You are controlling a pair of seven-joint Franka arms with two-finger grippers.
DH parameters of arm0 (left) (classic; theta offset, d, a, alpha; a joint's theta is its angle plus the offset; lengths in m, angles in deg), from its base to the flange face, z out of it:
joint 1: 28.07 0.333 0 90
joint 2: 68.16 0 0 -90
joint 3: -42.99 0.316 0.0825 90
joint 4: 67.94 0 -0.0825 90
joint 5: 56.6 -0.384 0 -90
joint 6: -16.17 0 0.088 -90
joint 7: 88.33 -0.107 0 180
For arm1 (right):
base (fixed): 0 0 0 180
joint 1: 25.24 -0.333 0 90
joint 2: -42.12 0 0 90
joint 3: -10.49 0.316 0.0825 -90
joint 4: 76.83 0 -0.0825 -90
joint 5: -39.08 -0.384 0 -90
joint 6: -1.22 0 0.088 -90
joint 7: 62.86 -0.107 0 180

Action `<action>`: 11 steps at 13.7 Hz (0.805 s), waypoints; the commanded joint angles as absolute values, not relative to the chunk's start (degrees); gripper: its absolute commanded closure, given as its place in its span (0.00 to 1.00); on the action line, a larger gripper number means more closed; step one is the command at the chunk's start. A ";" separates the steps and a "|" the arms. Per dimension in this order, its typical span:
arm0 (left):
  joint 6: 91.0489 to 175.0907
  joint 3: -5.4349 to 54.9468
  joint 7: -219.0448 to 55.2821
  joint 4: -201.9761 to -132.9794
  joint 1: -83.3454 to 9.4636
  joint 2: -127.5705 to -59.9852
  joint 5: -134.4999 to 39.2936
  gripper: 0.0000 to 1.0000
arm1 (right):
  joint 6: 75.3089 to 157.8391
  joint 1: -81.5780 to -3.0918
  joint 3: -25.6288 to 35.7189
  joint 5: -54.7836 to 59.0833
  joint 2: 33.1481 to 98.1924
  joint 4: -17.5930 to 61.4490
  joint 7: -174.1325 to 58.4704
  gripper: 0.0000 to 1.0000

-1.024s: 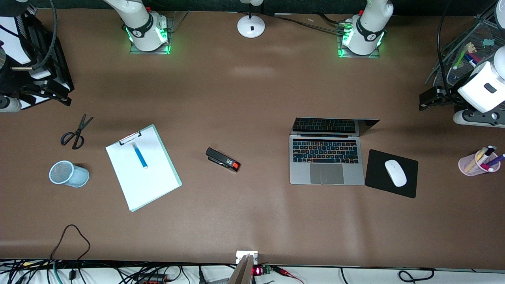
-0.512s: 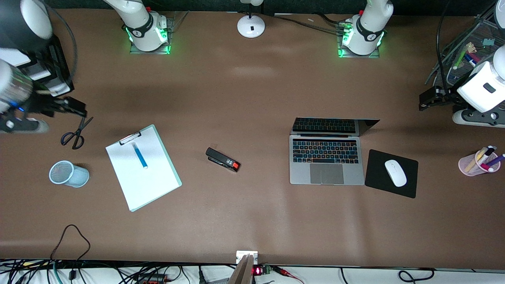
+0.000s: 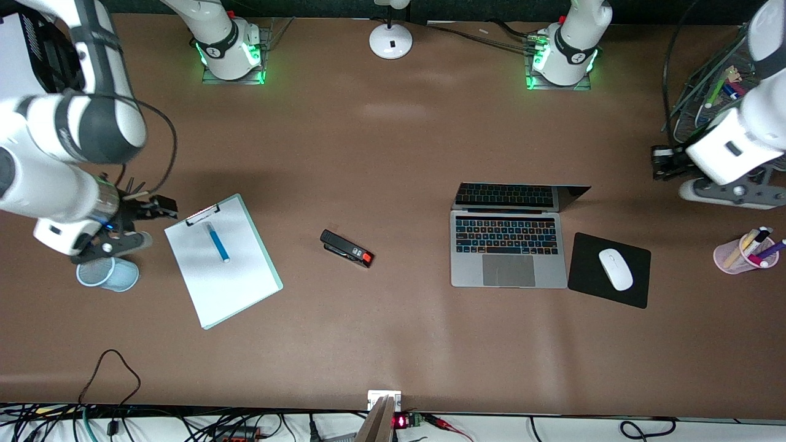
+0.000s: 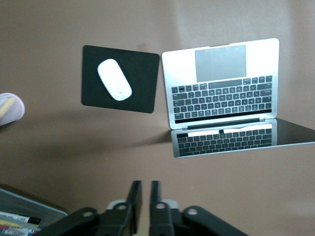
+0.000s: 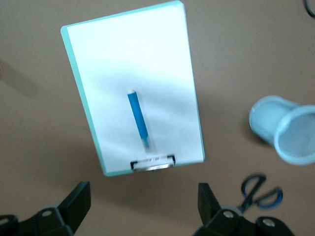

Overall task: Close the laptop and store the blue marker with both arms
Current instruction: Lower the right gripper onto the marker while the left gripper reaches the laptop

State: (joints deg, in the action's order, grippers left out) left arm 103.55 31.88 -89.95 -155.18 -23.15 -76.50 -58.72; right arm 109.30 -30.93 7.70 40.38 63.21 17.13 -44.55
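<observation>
The laptop [image 3: 508, 245] stands open on the table toward the left arm's end, its screen tilted back; it also shows in the left wrist view [image 4: 221, 83]. The blue marker [image 3: 218, 242] lies on the white paper of a clipboard [image 3: 239, 288] toward the right arm's end, and shows in the right wrist view [image 5: 138, 118]. My right gripper [image 3: 156, 209] hangs open and empty over the table beside the clipboard's clip [image 5: 143, 191]. My left gripper [image 3: 660, 162] is shut and empty, in the air over the table's end beside the laptop [image 4: 146, 184].
A light-blue mesh cup [image 3: 107, 273] stands upright partly under the right arm. A black stapler [image 3: 347, 247] lies mid-table. A white mouse [image 3: 616, 269] sits on a black mouse pad [image 3: 635, 294]. A pink pen cup [image 3: 731, 255] and a wire tray [image 3: 706, 80] are at the left arm's end.
The right arm has swung in from the table's end to beside the clipboard, now covering the scissors. The left arm has shifted slightly; laptop and marker have not moved.
</observation>
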 commanded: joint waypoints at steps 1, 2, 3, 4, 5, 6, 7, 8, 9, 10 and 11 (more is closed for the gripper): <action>102.65 30.35 -90.97 -153.90 -24.89 -77.56 -57.83 1.00 | 113.17 -32.61 7.68 39.96 66.28 17.38 -40.28 0.23; 102.65 29.82 -90.71 -154.33 -25.51 -77.56 -57.22 1.00 | 116.58 -33.32 7.68 40.14 66.46 19.48 -39.93 0.26; 102.48 29.11 -90.10 -154.69 -25.87 -77.47 -55.56 1.00 | 120.71 -34.19 7.68 40.05 66.12 22.63 -38.27 0.32; 102.48 28.15 -89.05 -156.17 -25.87 -76.86 -53.71 1.00 | 124.40 -35.07 7.68 40.14 66.03 25.01 -37.04 0.37; 102.48 27.27 -86.42 -157.66 -25.87 -75.99 -53.17 1.00 | 128.44 -35.08 7.68 40.14 66.46 27.12 -35.98 0.41; 102.48 26.22 -82.14 -159.85 -25.78 -75.11 -53.08 1.00 | 131.35 -35.17 7.68 40.23 67.25 28.45 -35.19 0.41; 103.09 25.34 -78.09 -162.40 -25.78 -74.66 -52.99 1.00 | 132.95 -35.17 7.68 40.23 68.12 28.98 -34.39 0.41; 103.70 23.67 -75.18 -164.51 -25.78 -74.57 -52.99 1.00 | 133.40 -35.17 7.68 40.31 69.09 28.99 -33.43 0.43; 104.93 22.61 -73.76 -166.53 -25.35 -74.40 -52.90 1.00 | 134.36 -35.17 7.68 40.31 69.88 28.99 -32.55 0.50; 105.55 22.52 -73.66 -168.29 -25.26 -74.14 -52.82 1.00 | 135.50 -35.08 7.68 40.31 70.76 29.08 -31.76 0.52; 105.82 22.43 -73.48 -170.66 -25.52 -73.70 -52.12 1.00 | 136.04 -34.99 7.68 40.31 71.64 28.99 -31.05 0.52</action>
State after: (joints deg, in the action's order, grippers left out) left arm 104.05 22.78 -74.38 -164.95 -26.18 -76.69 -53.76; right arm 134.27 -35.23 7.65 40.40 70.63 28.73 -33.29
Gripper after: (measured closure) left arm 0.991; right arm 0.515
